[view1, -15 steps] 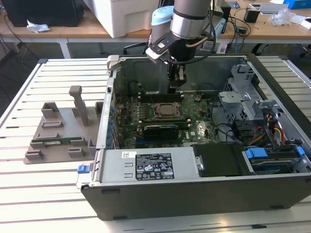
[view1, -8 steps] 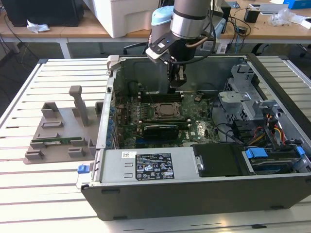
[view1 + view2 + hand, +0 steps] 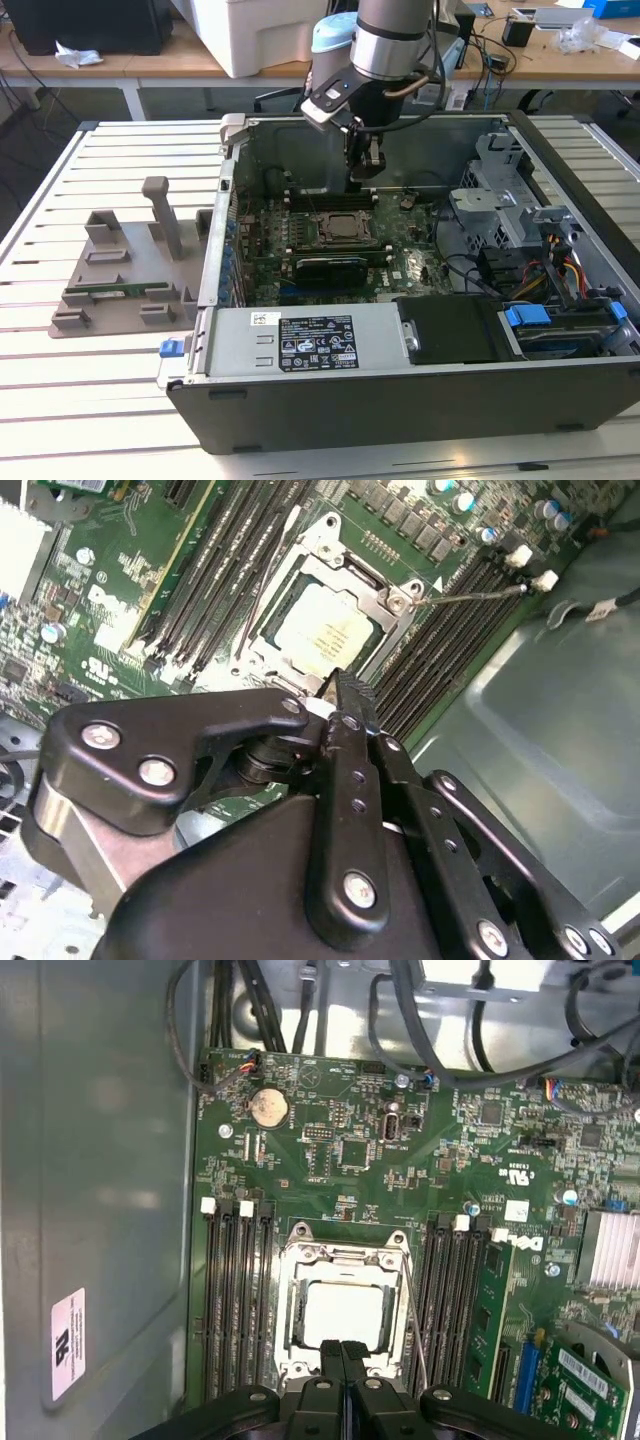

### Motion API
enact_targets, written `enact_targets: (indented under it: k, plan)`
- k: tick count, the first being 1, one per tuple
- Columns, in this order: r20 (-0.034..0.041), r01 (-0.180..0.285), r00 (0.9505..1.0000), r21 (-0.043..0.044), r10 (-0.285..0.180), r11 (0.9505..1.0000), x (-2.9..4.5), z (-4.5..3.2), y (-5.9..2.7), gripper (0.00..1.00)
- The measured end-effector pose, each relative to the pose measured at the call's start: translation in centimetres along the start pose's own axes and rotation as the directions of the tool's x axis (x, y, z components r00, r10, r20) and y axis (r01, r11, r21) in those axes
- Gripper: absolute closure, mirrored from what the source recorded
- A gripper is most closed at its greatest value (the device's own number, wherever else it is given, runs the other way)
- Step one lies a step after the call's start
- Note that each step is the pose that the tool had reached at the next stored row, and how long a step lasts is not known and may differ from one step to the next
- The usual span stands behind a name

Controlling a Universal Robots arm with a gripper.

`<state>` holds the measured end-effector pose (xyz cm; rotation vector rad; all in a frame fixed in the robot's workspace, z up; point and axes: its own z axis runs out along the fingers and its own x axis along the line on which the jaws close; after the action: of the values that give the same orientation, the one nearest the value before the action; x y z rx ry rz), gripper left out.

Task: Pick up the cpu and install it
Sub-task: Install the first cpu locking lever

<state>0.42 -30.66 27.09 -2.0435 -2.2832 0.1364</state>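
Note:
The cpu [image 3: 342,1316] is a pale silvery square lying flat inside the open motherboard socket [image 3: 296,1290], and it also shows in the second wrist view [image 3: 325,630]. In the exterior view the socket [image 3: 345,228] sits mid-board inside the open computer case. My gripper [image 3: 362,180] hangs over the board just behind the socket, apart from it. Its black fingertips [image 3: 331,1352] are pressed together with nothing between them, and the same holds in the second wrist view [image 3: 345,695]. The socket's metal frame [image 3: 330,540] lies flat around the cpu.
Memory slots [image 3: 235,1300] flank the socket on both sides. The case wall [image 3: 430,140] rises behind the gripper; a drive cage [image 3: 500,200] and cables [image 3: 560,265] stand on the exterior view's right. A power supply [image 3: 310,340] lies in front. A grey fixture [image 3: 120,270] stands outside the case.

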Motion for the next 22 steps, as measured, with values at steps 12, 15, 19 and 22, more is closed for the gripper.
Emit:
enact_targets:
  k: [12, 15, 19, 22]
  plan:
    - [0.0357, 0.305, 0.9516, 0.0043, -0.305, 0.9522, 0.00, 0.00, 0.00, 0.89]
    - [0.0444, 0.380, 0.9241, 0.0072, -0.379, 0.9252, 0.00, 0.00, 0.00, 0.89]
    - [0.0517, 0.440, 0.8963, 0.0102, -0.440, 0.8977, 0.00, 0.00, 0.00, 0.89]
    - [0.0583, 0.496, 0.8662, 0.0134, -0.496, 0.8680, 0.00, 0.00, 0.00, 0.89]
